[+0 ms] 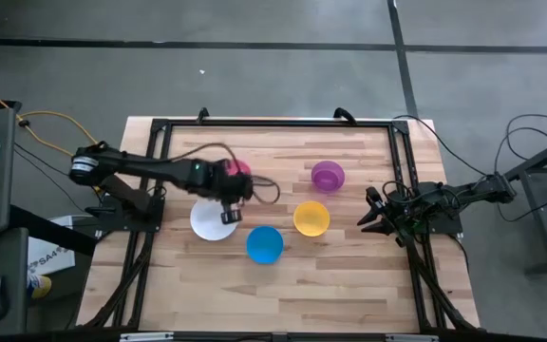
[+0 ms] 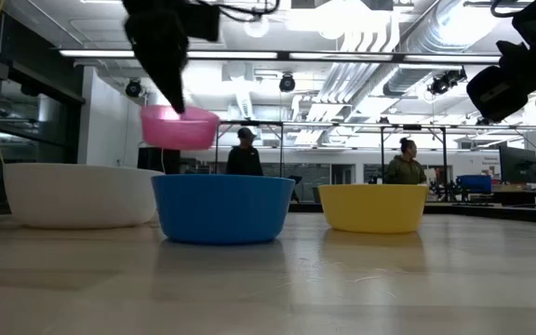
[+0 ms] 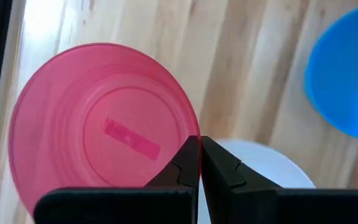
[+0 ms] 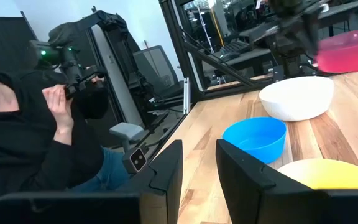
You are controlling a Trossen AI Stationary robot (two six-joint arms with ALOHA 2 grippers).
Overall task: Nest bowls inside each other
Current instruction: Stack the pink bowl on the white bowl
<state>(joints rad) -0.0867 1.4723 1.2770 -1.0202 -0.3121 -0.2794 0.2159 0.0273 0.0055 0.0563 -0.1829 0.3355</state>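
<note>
My left gripper (image 3: 200,146) is shut on a pink bowl (image 3: 104,124), which hangs in the air above the table (image 2: 180,127), over the white bowl's far edge. The white bowl (image 1: 213,220), blue bowl (image 1: 265,244), yellow bowl (image 1: 311,218) and purple bowl (image 1: 328,176) each stand apart on their bases on the wooden table. My right gripper (image 4: 197,168) waits open at the table's right edge (image 1: 373,211), with nothing between its fingers. My left gripper pinches the pink bowl's rim (image 3: 190,132) between its two fingers, one finger on the inner side of the wall and one on the outer. The fingers slant down from above. The bowl is lifted clear of the table, mouth up and nearly level.
A black frame (image 1: 402,161) runs around the wooden table top. Beyond the table's near side a person (image 4: 23,124) sits holding a dark handle. Two more people (image 2: 403,167) stand far behind the table. Bare wood lies along the near edge.
</note>
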